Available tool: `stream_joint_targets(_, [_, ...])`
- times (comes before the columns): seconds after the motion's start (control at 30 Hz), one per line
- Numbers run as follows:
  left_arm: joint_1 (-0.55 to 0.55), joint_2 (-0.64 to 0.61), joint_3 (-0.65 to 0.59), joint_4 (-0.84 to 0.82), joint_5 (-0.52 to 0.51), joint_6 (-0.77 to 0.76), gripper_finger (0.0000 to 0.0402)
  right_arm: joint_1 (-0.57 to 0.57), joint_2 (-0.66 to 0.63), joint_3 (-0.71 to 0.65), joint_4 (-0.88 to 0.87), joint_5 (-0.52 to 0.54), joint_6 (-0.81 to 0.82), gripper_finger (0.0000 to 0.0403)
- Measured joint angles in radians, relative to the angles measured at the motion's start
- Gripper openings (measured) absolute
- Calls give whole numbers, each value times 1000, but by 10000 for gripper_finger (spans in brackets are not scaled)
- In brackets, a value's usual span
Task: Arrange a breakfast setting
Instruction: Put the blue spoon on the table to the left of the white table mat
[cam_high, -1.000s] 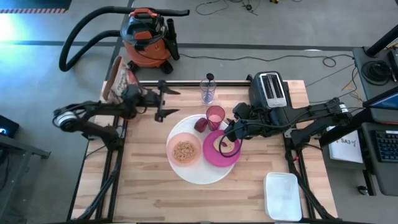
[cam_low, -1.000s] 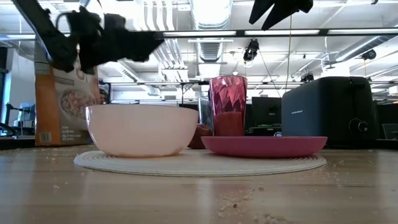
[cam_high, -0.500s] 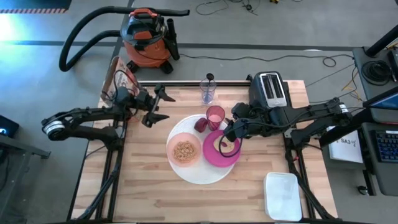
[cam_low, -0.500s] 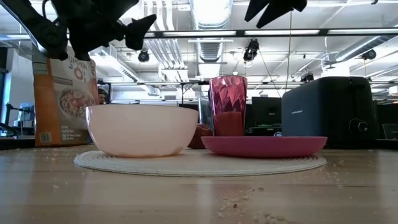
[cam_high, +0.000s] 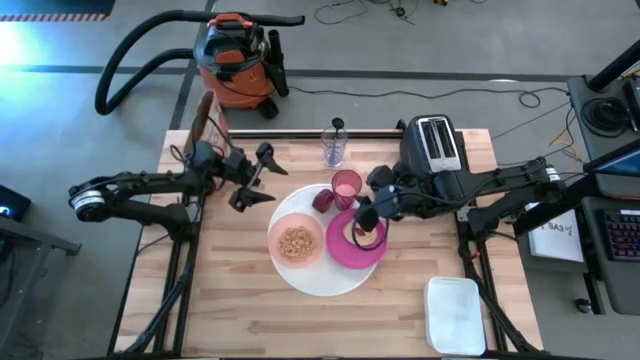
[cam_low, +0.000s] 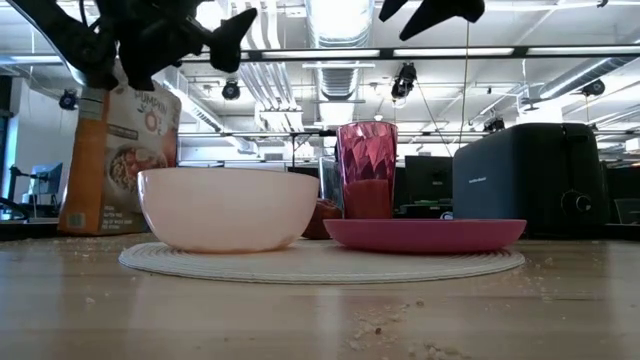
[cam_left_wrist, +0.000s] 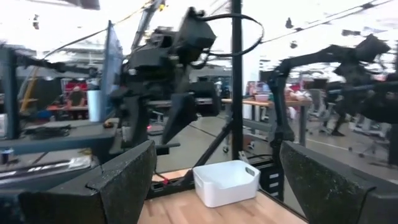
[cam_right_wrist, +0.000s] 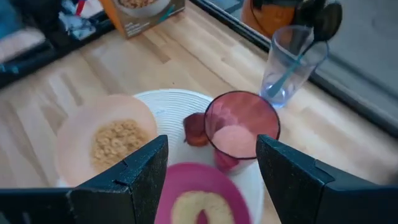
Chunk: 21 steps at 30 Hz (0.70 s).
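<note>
Wooden table (cam_high: 250, 300) set with white plate (cam_high: 318, 280), pink bowl (cam_high: 296, 243) of cereal placed on it, right gripper (cam_high: 364, 216) held released above magenta plate (cam_high: 352, 250), left gripper (cam_high: 255, 176) released, raised beyond the white plate.

the magenta plate hides part of the translucent pink cup (cam_low: 366, 170).

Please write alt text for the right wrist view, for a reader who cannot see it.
The right tool, open and empty, hovers above a magenta plate holding a pale round food item. Beyond stand a pink cup, a pink bowl of cereal on a white plate, and a clear glass with a spoon.
</note>
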Motion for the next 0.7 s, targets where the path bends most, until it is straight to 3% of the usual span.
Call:
stream_joint_targets(0.13, [-1, 0, 26, 0, 50, 0, 327, -42, 0, 0, -1, -39, 62, 233])
stream_joint_targets(0.3, [0, -2, 52, 0, 65, 0, 327, -142, -2, 0, 0, -92, -10, 233])
stream_joint_targets(0.57, [-1, -2, 115, 1, 120, 0, 327, -426, -2, 0, 76, -424, -232, 232])
stream_joint_targets(0.7, [-1, -2, 135, -5, 123, -1, 327, -525, -1, 0, 143, -524, -311, 223])
